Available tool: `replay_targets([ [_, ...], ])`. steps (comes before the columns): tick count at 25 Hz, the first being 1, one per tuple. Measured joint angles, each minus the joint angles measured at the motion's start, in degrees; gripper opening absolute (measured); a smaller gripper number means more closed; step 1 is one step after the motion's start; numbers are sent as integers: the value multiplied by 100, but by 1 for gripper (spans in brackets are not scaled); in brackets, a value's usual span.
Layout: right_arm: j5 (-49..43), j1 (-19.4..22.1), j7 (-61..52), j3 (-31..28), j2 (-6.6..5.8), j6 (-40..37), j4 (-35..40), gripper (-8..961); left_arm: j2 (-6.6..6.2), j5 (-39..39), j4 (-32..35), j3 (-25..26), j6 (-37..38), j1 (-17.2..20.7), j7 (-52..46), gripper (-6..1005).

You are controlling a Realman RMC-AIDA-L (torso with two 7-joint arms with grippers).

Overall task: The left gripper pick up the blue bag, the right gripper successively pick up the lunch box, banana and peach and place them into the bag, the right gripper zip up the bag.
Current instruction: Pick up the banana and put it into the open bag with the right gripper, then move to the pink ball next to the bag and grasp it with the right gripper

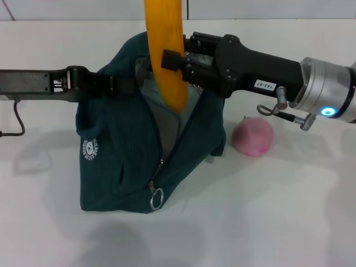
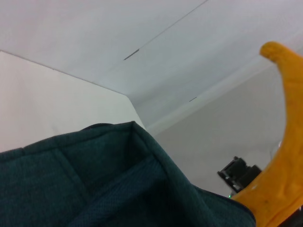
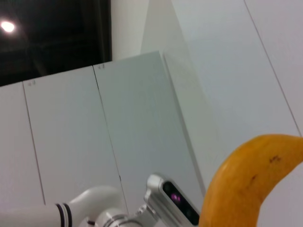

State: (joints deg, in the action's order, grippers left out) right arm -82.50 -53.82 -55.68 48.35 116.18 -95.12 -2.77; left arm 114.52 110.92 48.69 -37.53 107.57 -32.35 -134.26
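Note:
The blue bag (image 1: 122,161) stands on the white table with its top open, silver lining showing. My left gripper (image 1: 119,84) reaches in from the left and is shut on the bag's upper edge, holding it up. My right gripper (image 1: 173,60) comes from the right, shut on the banana (image 1: 163,25). The banana hangs upright, with its lower end dipping into the bag's mouth. It also appears in the left wrist view as the banana (image 2: 284,156) beside the bag fabric (image 2: 118,189), and in the right wrist view as the banana (image 3: 246,184). The peach (image 1: 253,136) lies on the table right of the bag. The lunch box is partly visible inside the bag.
The ring zipper pull (image 1: 157,197) hangs at the low front end of the open zipper. A white round logo (image 1: 89,149) marks the bag's left side. A thin black cable (image 1: 16,125) runs along the far left of the table.

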Motion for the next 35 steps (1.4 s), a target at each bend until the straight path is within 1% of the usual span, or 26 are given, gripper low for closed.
replay_targets([
  [16,-253,12,327,-15,1,86,-84,407,9,-27,0,0,-9,9,43,45],
  [21,-270,35,331,-61,1,96,-84,595,9,-28,0,0,-9,10,68,45],
  [24,-221,43,332,-95,1,95,-83,680,9,-28,-1,0,-9,11,76,45],
  [27,-196,131,332,-264,2,47,-18,765,9,-36,0,-1,-2,42,79,45],
  [31,-187,667,160,-690,0,-48,453,762,9,-48,0,4,4,52,80,45],
  [35,-188,1395,-117,-1152,-15,-13,923,760,9,-117,0,21,12,68,82,45],
])
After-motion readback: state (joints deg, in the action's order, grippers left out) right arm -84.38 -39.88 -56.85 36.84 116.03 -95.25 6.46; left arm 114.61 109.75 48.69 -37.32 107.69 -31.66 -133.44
